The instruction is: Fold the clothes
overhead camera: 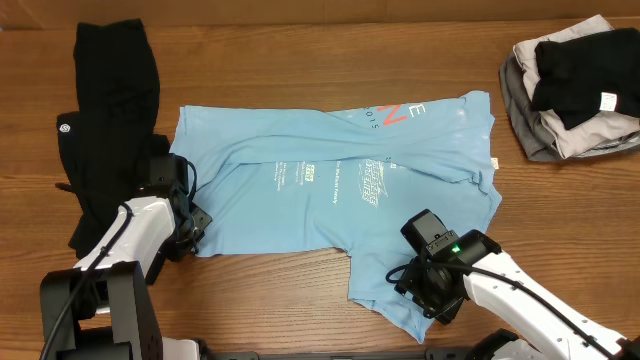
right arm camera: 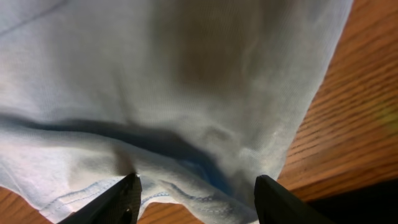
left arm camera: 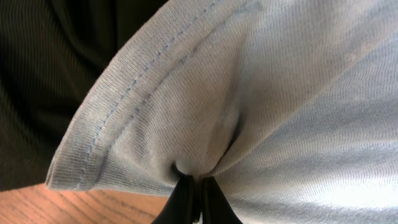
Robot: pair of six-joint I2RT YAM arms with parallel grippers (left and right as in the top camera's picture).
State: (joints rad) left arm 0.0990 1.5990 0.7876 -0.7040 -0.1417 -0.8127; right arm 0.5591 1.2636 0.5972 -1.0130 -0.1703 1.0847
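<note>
Left gripper (left arm camera: 193, 190), jaws pressed together, pinching the hemmed edge of the light blue T-shirt (overhead camera: 300, 200); right gripper (right arm camera: 196, 193), fingers spread over the shirt's lower edge. Shirt spread mid-table (overhead camera: 280, 295); black garment (overhead camera: 110, 90) beside its left edge; 1 clothes pile (overhead camera: 575, 90) far right

T-shirt (overhead camera: 260, 215): light blue, plain fine knit; hem stitched in matching blue thread. Chest print (overhead camera: 375, 180) white. Lettering (overhead camera: 395, 114) toward 12 o'clock: one large red letter, a white one beside it.

Black garment (overhead camera: 110, 80), 10 o'clock: solid black, faint rib; small white round logo (overhead camera: 66, 127).

Worktop (overhead camera: 300, 50): mid-brown, streaked wood grain.

Pile (overhead camera: 575, 130), 2 o'clock: grey, cream and black layers; white tag (overhead camera: 607, 101).

Left arm (overhead camera: 135, 230), right arm (overhead camera: 515, 295): white shells, black joints.
</note>
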